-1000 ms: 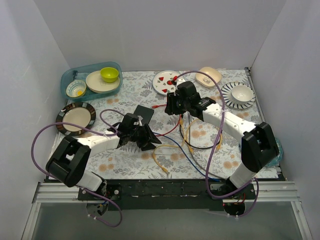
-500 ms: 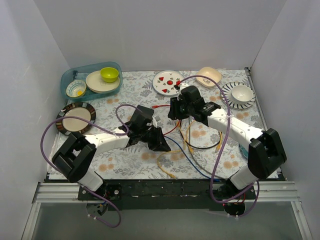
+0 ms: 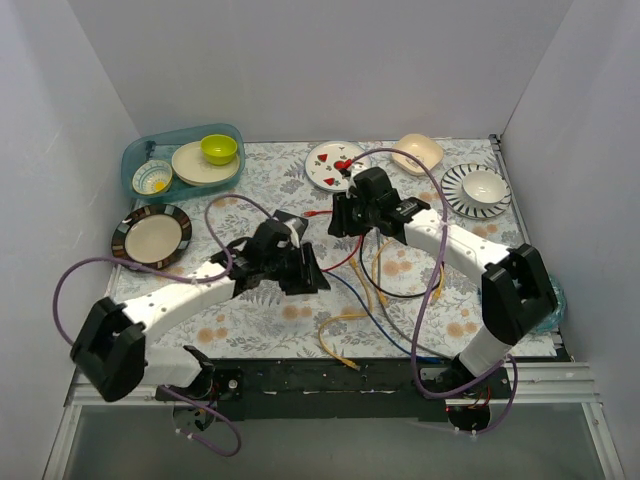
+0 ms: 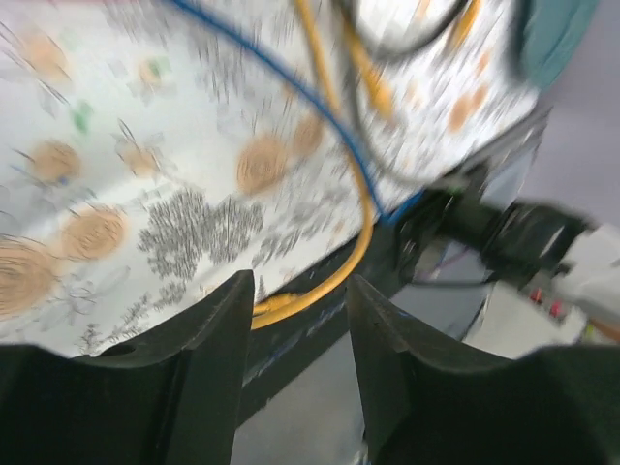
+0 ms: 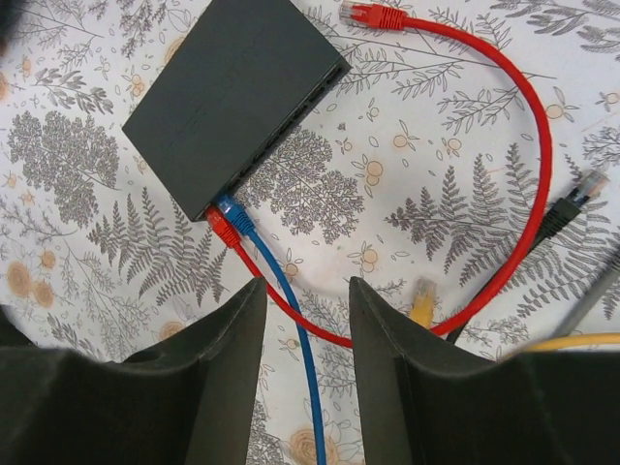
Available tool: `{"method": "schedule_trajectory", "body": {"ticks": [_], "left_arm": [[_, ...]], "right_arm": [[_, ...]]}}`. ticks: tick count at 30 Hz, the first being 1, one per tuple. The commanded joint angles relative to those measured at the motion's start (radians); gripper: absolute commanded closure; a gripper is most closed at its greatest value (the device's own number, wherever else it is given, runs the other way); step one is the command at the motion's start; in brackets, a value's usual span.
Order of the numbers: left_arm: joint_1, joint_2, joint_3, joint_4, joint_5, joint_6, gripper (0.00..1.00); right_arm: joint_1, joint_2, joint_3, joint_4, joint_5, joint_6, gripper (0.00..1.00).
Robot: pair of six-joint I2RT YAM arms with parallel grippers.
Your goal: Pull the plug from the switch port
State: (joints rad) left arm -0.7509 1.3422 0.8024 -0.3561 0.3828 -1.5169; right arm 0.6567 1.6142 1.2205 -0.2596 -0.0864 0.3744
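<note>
The switch is a flat dark grey box on the floral cloth, seen in the right wrist view. A red plug and a blue plug sit side by side in sockets at its near corner. My right gripper is open and empty, hovering above the red cable and blue cable, a short way from the plugs. In the top view it is at mid table. My left gripper is open and empty; its wrist view is blurred and faces the table's front edge. The left wrist mostly hides the switch.
Loose on the cloth are a red plug, a black plug, a yellow plug and a yellow cable. A teal tray of dishes, a striped plate, a white plate and bowls line the back.
My left arm swung right toward the table's middle, then drew back slightly, and its base link turned. The yellow cable slid toward the front edge. My right gripper shifted only a little.
</note>
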Motion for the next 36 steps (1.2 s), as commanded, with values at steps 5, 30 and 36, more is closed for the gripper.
{"method": "schedule_trajectory", "body": {"ticks": [5,30,36], "left_arm": [[0.281,-0.21,0.009,-0.082,-0.331,-0.187,0.56],[0.536,0.327,0.123,0.098,-0.188,-0.14,0.63],[0.542,0.357,0.129,0.111,-0.174,-0.123,0.63]], "right_arm": [[0.003,0.188,0.119,0.065,-0.131,0.057,0.6],[0.006,0.524,0.126,0.307,-0.524,0.178,0.57],[0.006,0.547,0.099,0.382,-0.581,0.208,0.55]]}}
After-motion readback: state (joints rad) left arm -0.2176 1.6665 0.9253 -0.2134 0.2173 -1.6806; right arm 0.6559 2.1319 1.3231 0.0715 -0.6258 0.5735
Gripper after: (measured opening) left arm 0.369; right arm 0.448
